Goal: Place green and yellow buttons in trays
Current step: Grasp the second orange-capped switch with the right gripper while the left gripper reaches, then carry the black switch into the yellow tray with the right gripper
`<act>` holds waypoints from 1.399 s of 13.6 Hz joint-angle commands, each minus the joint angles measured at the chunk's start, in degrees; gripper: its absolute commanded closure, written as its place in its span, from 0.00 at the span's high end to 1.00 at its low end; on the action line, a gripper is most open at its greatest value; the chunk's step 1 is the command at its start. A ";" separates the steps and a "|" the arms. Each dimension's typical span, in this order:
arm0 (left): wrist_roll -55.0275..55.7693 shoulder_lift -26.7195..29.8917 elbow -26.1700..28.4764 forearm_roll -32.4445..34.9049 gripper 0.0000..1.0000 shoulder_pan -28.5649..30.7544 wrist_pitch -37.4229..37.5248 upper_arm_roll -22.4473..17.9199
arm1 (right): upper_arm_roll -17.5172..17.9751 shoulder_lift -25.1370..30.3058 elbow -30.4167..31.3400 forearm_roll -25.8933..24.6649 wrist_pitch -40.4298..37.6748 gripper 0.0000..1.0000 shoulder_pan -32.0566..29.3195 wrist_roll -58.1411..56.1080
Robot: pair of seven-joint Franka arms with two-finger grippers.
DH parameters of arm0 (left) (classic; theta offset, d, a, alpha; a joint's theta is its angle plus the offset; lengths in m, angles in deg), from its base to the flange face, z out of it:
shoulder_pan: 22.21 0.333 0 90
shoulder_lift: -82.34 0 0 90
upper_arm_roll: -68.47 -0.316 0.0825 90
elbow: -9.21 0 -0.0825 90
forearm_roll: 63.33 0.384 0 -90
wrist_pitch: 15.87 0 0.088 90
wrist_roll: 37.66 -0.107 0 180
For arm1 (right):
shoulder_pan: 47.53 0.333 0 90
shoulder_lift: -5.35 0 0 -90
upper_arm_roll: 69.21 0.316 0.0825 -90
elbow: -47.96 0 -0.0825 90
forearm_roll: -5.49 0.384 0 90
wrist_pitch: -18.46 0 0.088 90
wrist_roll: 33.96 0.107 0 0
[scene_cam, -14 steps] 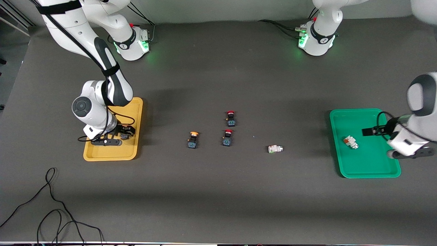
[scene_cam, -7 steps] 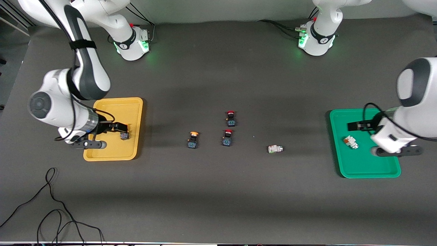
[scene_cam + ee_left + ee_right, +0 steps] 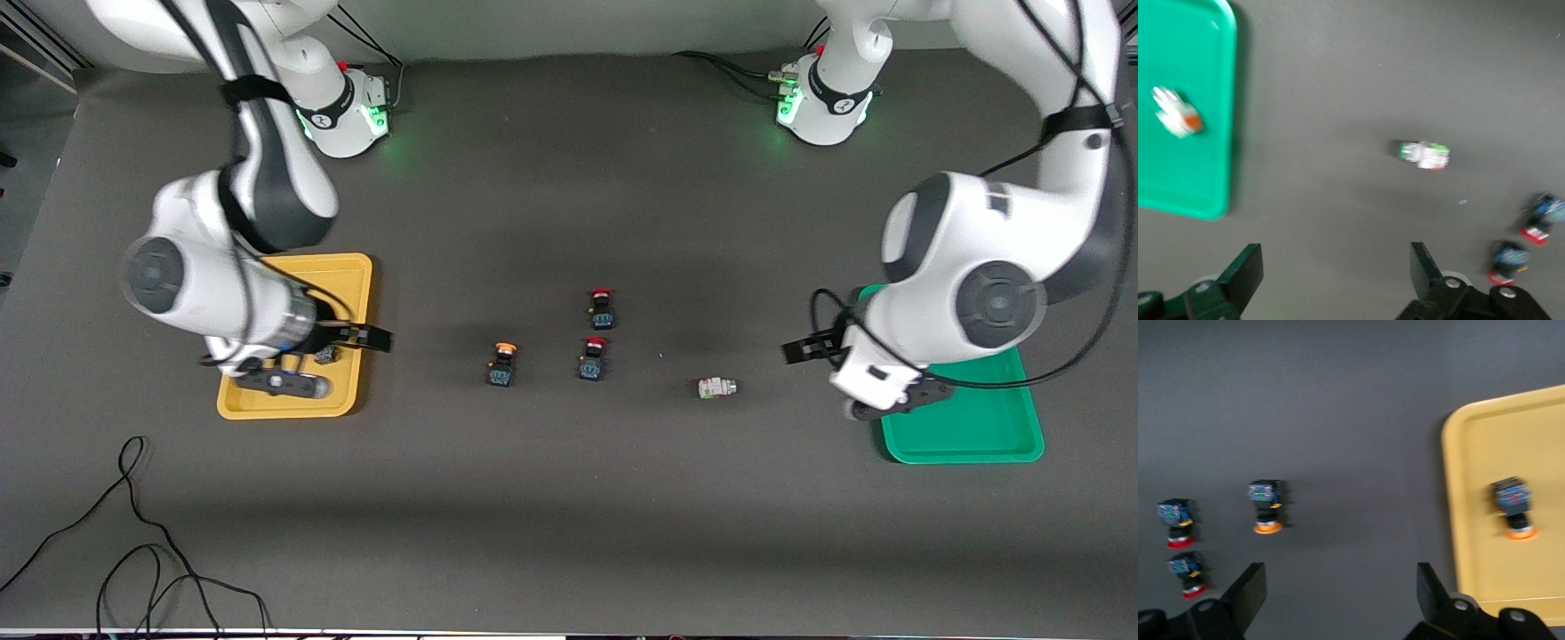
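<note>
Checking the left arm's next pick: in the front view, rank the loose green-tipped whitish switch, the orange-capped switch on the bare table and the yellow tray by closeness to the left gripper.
From the left gripper, open at the green tray's edge:
1. Green-tipped whitish switch, on bare table close by.
2. Orange-capped switch, mid-table.
3. Yellow plastic tray, at the right arm's end.

The table (image 3: 569,498) is dark grey, matte and plain. One tray (image 3: 342,391) is mustard yellow; the other tray (image 3: 969,436) is bright green. The button (image 3: 1513,507) lying in the yellow tray has an orange-yellow cap on a black-blue body, and so does the button (image 3: 502,364) out on the table. Two switches (image 3: 602,308) (image 3: 593,357) are black-blue with red caps. The loose button (image 3: 717,388) is whitish-silver with a green tip; its twin (image 3: 1177,113) in the green tray is white (with an orange patch). Both arms are white with dark grey joints.
</note>
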 commanded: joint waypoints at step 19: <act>59.31 -6.80 19.17 5.11 0.96 -11.50 -33.55 -1.55 | 0.84 -25.83 -7.78 6.70 20.69 0.54 12.42 12.60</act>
